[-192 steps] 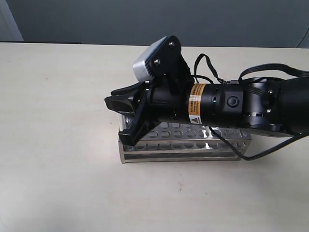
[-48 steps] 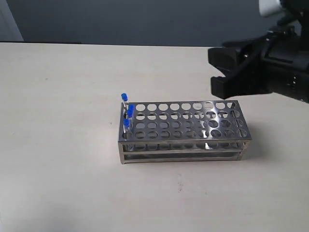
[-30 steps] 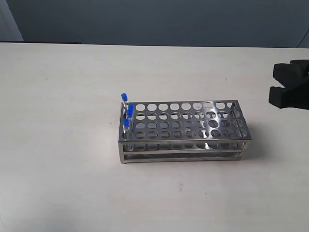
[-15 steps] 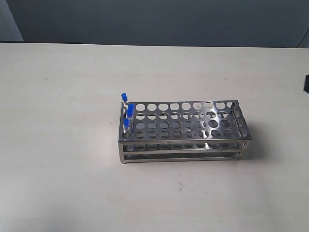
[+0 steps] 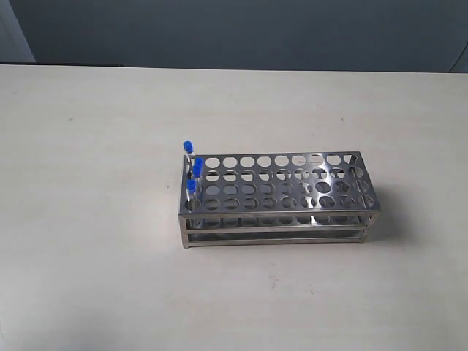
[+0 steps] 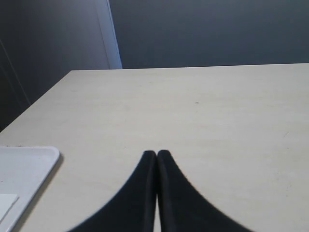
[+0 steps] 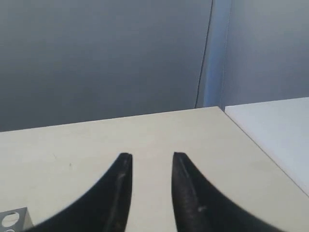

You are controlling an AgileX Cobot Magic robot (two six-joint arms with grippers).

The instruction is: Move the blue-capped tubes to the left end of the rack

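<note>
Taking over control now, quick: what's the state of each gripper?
Left gripper: closed, holding nothing.
Right gripper: open, holding nothing.

No writing, label or number can be read — anywhere.

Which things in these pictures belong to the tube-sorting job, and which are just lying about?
Part of the job:
rack
blue-capped tubes, standing at its left end

Just there:
white tray, seen only in the left wrist view
table, which everything rests on
</note>
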